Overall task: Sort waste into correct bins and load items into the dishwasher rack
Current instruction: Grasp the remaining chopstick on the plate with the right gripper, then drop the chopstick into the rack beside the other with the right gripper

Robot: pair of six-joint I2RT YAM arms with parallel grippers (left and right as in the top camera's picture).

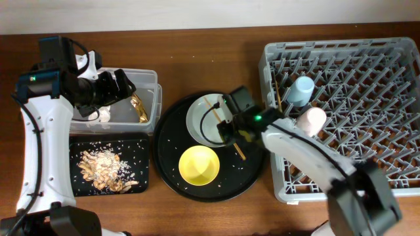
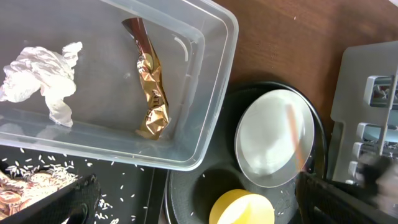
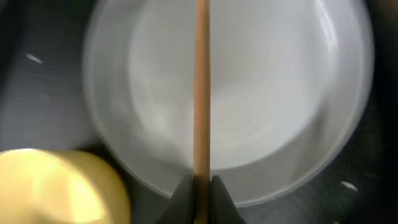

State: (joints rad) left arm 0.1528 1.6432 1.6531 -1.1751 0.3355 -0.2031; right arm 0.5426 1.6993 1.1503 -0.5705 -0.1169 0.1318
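Note:
My right gripper [image 1: 230, 128] [image 3: 201, 193] is shut on a wooden chopstick [image 1: 216, 113] [image 3: 201, 87] that lies across the pale plate [image 1: 200, 121] [image 3: 280, 93]. The yellow bowl [image 1: 199, 165] [image 3: 56, 186] sits in front of the plate. My left gripper [image 1: 125, 85] [image 2: 199, 208] is open and empty over the clear tub [image 1: 152, 111] [image 2: 217, 93]. The tub holds the white tissue [image 1: 104, 116] [image 2: 43, 78] and the gold foil wrapper [image 1: 138, 107] [image 2: 151, 93]. Food scraps [image 1: 102, 167] lie in the small black tray [image 1: 141, 147]. The grey rack [image 1: 367, 52] holds the blue cup [image 1: 302, 88], the pink cup [image 1: 312, 120] and a second chopstick [image 1: 278, 98].
The plate and the bowl stand on a large round black tray [image 1: 170, 137] between the bins and the rack. Rice grains are scattered on both black trays. Bare wooden table shows behind the round tray and along the front edge.

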